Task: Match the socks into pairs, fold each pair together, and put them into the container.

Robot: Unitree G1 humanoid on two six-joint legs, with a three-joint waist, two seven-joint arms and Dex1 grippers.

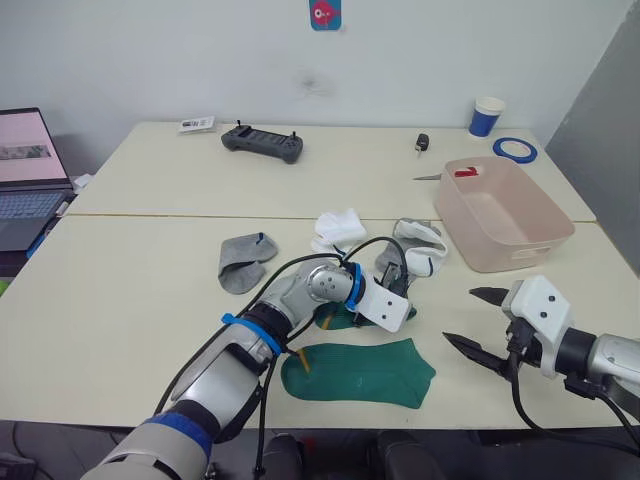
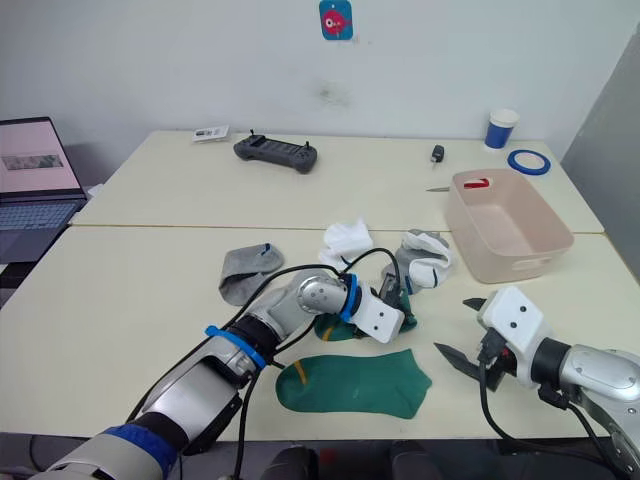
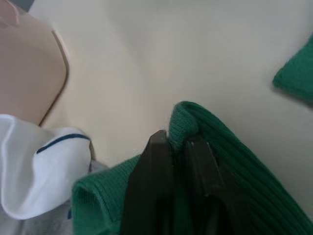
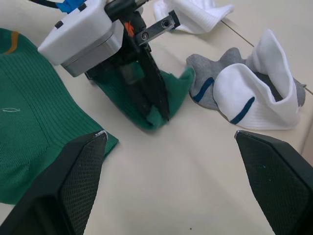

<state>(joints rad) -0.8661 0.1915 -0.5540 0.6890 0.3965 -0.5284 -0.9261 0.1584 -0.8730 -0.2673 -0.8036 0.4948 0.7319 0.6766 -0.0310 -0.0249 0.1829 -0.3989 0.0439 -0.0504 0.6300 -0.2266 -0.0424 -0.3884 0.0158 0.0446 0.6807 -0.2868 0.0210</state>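
Note:
My left gripper [image 3: 178, 141] is shut on the edge of a bunched green sock [image 4: 176, 88] at the table's middle. A second green sock [image 1: 365, 373] with a yellow mark lies flat near the front edge. To the left lies a grey sock [image 1: 243, 262]. A white sock [image 1: 338, 230] sits further back. Another white sock [image 1: 425, 250] rests on a grey one [image 1: 390, 262] beside the pale pink container [image 1: 500, 262]. My right gripper [image 1: 462, 316] hovers open at the front right, apart from the socks.
A small red item [image 1: 466, 172] lies inside the container. At the back are a black controller [image 1: 262, 142], a blue-and-white cup [image 1: 487, 116], a blue tape roll [image 1: 515, 149] and a key fob [image 1: 423, 143]. A laptop [image 1: 25, 175] stands far left.

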